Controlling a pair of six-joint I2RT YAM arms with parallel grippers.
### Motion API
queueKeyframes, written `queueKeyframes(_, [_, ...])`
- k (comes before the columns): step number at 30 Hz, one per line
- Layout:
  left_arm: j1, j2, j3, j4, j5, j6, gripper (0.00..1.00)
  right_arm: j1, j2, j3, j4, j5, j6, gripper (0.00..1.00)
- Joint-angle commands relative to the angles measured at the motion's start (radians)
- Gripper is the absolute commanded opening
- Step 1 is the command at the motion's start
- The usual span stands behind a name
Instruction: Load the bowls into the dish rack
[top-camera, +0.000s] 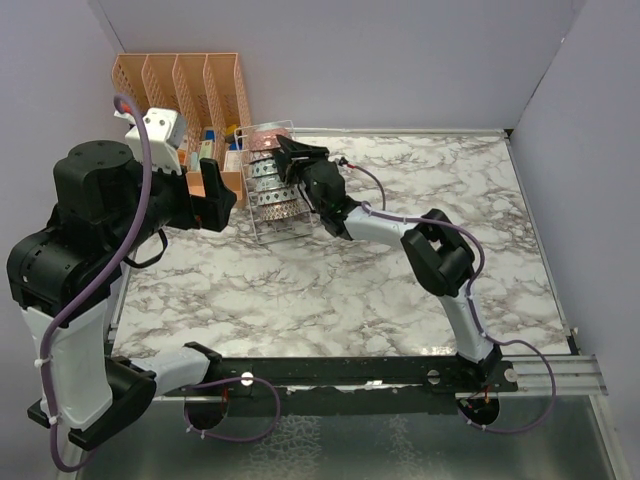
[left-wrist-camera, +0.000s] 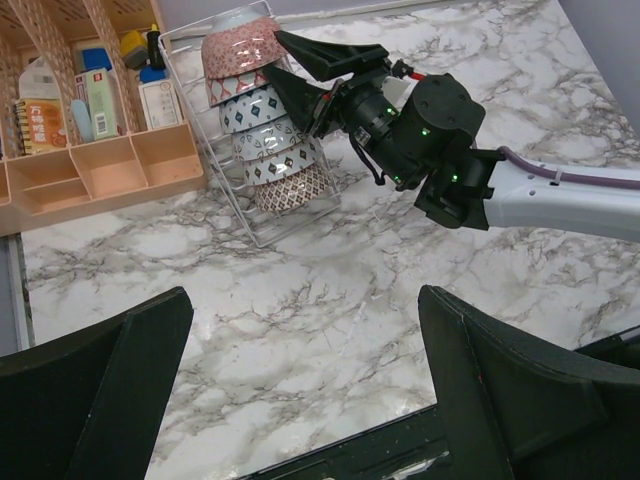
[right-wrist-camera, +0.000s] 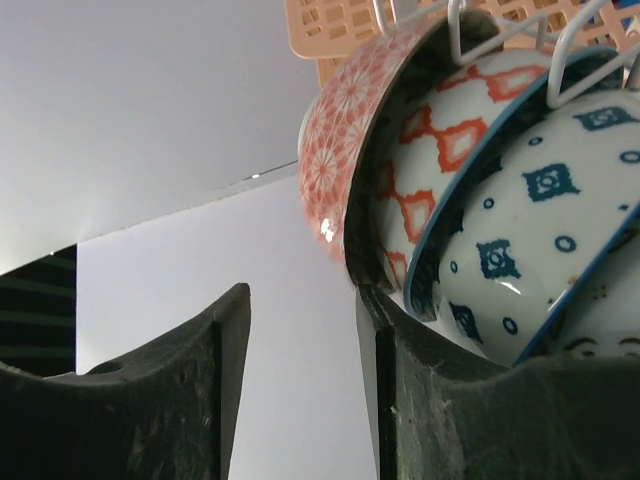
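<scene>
Several patterned bowls stand on edge in the wire dish rack (top-camera: 262, 232) (left-wrist-camera: 228, 212) at the back left. The reddish-pink bowl (left-wrist-camera: 240, 45) (right-wrist-camera: 345, 130) is at the far end, then a red-diamond bowl (right-wrist-camera: 450, 130), a blue one (left-wrist-camera: 250, 108) (right-wrist-camera: 540, 230) and a brown one (left-wrist-camera: 290, 185) at the near end. My right gripper (top-camera: 285, 152) (left-wrist-camera: 280, 58) (right-wrist-camera: 300, 300) is open at the pink bowl; one finger (right-wrist-camera: 400, 330) rests by its rim, and nothing is between the fingers. My left gripper (top-camera: 215, 205) (left-wrist-camera: 300, 300) hangs open above bare marble.
A peach slotted organiser (top-camera: 180, 85) (left-wrist-camera: 100, 160) holding small boxes stands against the back wall, just left of the rack. Purple walls close the table at the back and right. The right arm (top-camera: 440, 255) stretches across the middle of the table.
</scene>
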Motion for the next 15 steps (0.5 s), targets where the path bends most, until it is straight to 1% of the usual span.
queueKeyframes(1, [-0.006, 0.001, 0.027, 0.008, -0.004, -0.004, 0.99, 0.003, -0.027, 0.045, -0.046, -0.07, 0.051, 0.48])
queueKeyframes(6, [-0.005, -0.005, 0.027, 0.005, -0.012, -0.004, 0.99, 0.003, -0.034, 0.069, -0.096, -0.073, 0.055, 0.48])
queueKeyframes(15, [-0.005, -0.003, 0.021, 0.005, -0.01, -0.007, 0.99, 0.003, -0.116, -0.045, -0.095, -0.089, 0.077, 0.5])
